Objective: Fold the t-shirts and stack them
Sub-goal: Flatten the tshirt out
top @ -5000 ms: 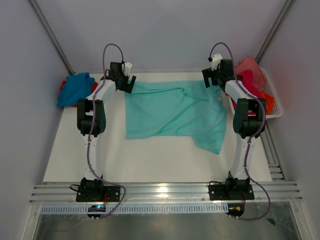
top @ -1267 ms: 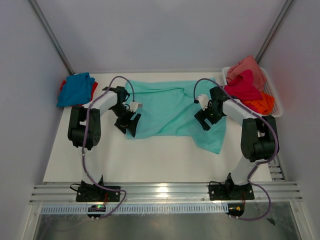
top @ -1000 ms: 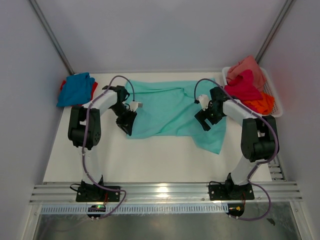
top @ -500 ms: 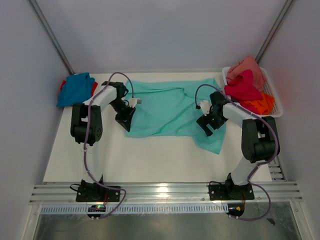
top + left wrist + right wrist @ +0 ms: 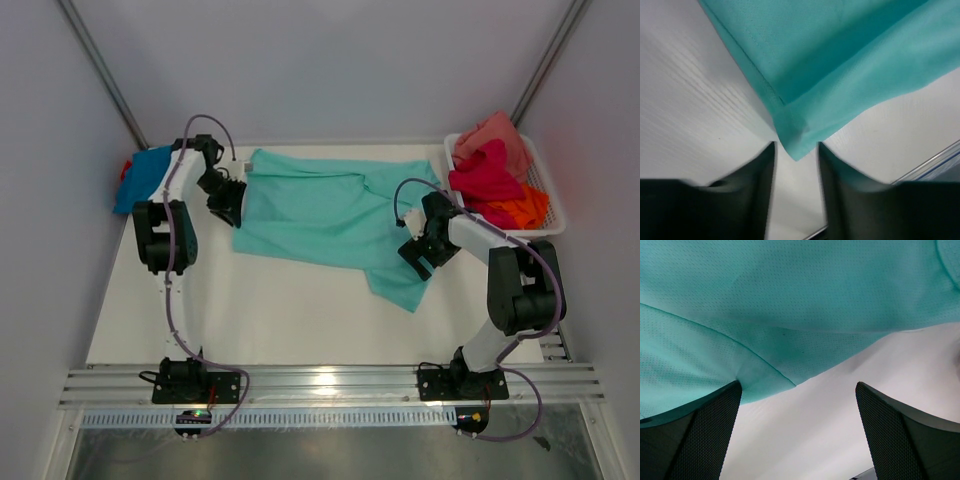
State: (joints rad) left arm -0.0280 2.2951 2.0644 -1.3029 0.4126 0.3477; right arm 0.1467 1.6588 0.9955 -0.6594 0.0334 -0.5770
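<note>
- Mint-teal t-shirt (image 5: 330, 210) lies spread and rumpled across the white surface (image 5: 300, 320), with one flap trailing toward the near right.
- Left claw (image 5: 796, 147) sits at the shirt's left edge, released. Its fingers stand a little apart, with the cloth's hemmed corner lying between the tips.
- Right claw (image 5: 797, 385) hovers spread wide over the shirt's right edge, gripping nothing.
- Blue t-shirt (image 5: 145, 175) lies folded at the far left of the surface, over a red t-shirt (image 5: 125, 169).
- White mesh basket (image 5: 548, 228) at the far right holds a salmon pink t-shirt (image 5: 492, 130), a magenta t-shirt (image 5: 485, 175) and an orange t-shirt (image 5: 520, 210).
</note>
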